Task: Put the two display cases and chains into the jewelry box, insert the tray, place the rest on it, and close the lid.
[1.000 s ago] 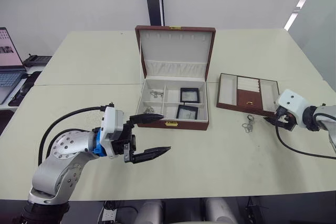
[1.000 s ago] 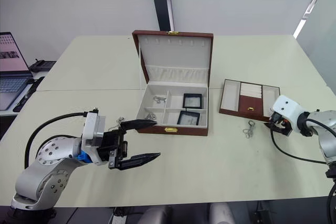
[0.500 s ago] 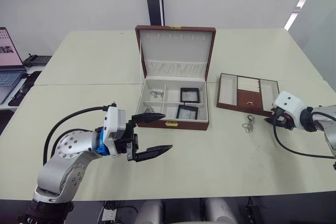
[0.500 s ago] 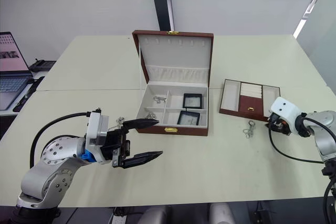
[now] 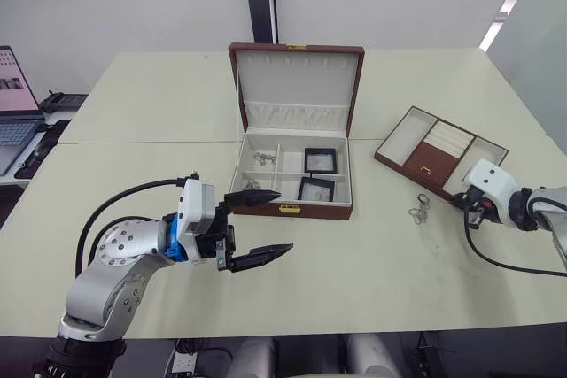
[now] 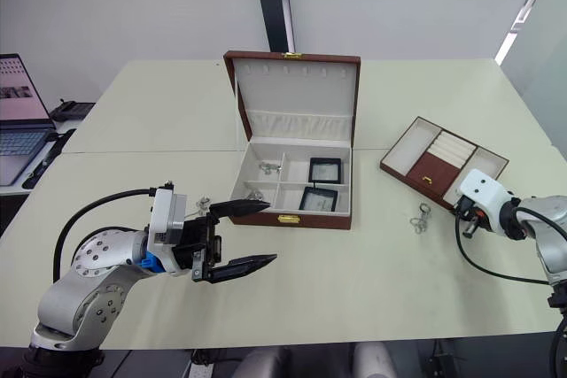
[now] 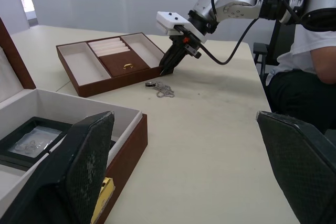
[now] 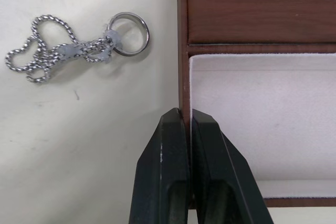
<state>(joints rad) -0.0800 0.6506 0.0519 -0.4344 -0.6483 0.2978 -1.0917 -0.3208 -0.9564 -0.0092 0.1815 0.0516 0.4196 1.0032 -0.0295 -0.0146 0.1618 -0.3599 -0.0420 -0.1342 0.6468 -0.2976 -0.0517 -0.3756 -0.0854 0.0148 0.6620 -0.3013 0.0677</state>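
- On the worktop (image 5: 354, 254), right of the jewelry box (image 5: 294, 185), the tray (image 5: 440, 150) lies skewed, with the right gripper (image 8: 185, 124) pinching its brown rim wall, fingers (image 8: 163, 166) narrowed onto that thin edge.
- Judged by its look, the tray is a light, stiff shell, apt to swing about a one-edge pinch; a hold nearer the middle of a long side would likely steady it, and its fixed gold catch should stay put if it tips.
- Just beside the gripped corner a chain (image 8: 63, 51) with a ring lies on the worktop, close enough to be dragged.
- Inside the box sit both display cases (image 5: 320, 159) and other chains (image 5: 263, 158); the lid (image 5: 297, 86) stands upright, leaving the way in open.
- Near the box's front, the left gripper (image 5: 257, 227) hovers with fingers spread wide, empty, somewhat in the path.
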